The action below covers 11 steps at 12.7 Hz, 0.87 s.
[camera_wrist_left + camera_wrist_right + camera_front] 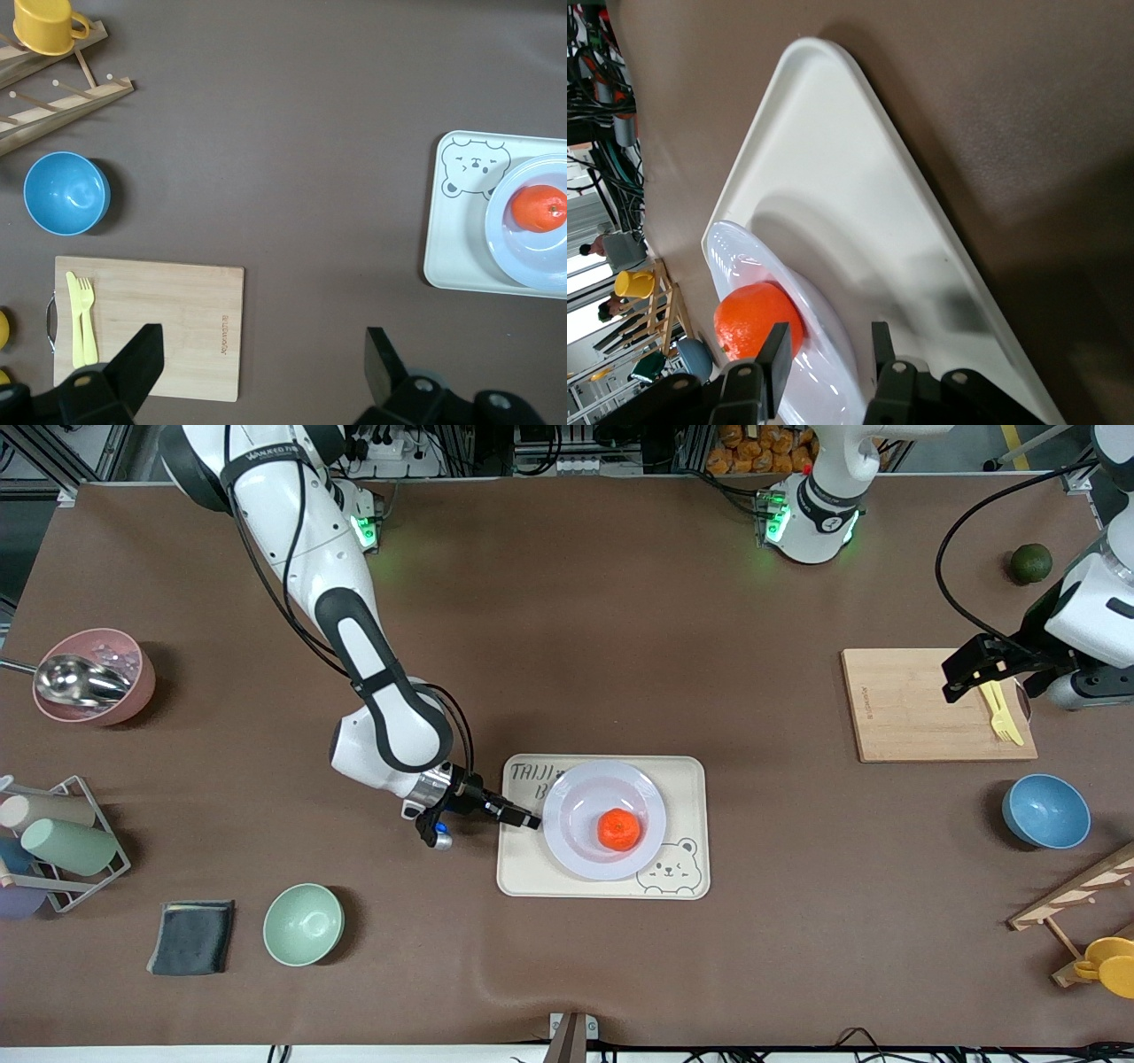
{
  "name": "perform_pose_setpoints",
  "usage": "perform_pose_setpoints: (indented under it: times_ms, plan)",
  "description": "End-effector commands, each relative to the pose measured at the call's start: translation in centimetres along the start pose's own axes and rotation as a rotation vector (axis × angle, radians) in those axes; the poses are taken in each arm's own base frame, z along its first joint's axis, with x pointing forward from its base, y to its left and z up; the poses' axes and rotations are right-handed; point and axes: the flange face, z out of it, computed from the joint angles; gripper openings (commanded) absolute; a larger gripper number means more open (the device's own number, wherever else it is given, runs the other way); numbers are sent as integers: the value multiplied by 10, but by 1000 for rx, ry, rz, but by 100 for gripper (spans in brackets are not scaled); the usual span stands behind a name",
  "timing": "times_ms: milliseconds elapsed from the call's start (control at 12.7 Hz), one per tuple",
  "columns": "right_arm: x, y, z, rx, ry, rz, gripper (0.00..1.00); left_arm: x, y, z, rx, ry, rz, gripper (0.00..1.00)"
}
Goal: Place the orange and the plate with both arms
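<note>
The orange sits in the well of the lavender-white plate, which lies on the cream bear tray at mid-table. My right gripper is low at the plate's rim on the side toward the right arm's end. In the right wrist view the gripper is open, its fingers standing either side of the plate's rim, with the orange just past one finger. My left gripper hangs open and empty over the wooden cutting board; the left wrist view shows the gripper wide open, with the orange and plate farther off.
A yellow fork lies on the cutting board. A blue bowl, a wooden rack with a yellow cup and a dark green fruit are at the left arm's end. A mint bowl, dark cloth, cup rack and pink bowl are at the right arm's end.
</note>
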Motion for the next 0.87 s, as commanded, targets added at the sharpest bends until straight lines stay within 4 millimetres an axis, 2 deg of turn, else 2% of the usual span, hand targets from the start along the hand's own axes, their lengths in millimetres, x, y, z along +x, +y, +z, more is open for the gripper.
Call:
perform_pose_setpoints:
  times_ms: [0, 157, 236, 472, 708, 787]
  plan:
    - [8, -9, -16, -20, -45, 45, 47, -3, -2, -8, 5, 8, -1, 100]
    - [22, -18, -40, -26, -104, 50, 57, -5, 0, -9, 3, 8, -13, 100]
    - [30, -25, -58, -45, -131, 47, 62, -5, 1, -8, 3, 7, -15, 100]
    - [51, -34, -111, -139, -198, 27, 63, -9, 6, -9, 4, -2, -7, 100]
    - [72, -25, -166, -209, -269, -8, 81, -9, 10, -8, 3, -2, -3, 100]
    - [79, -20, -188, -252, -287, -30, 80, -9, 10, -8, 3, -2, -3, 100]
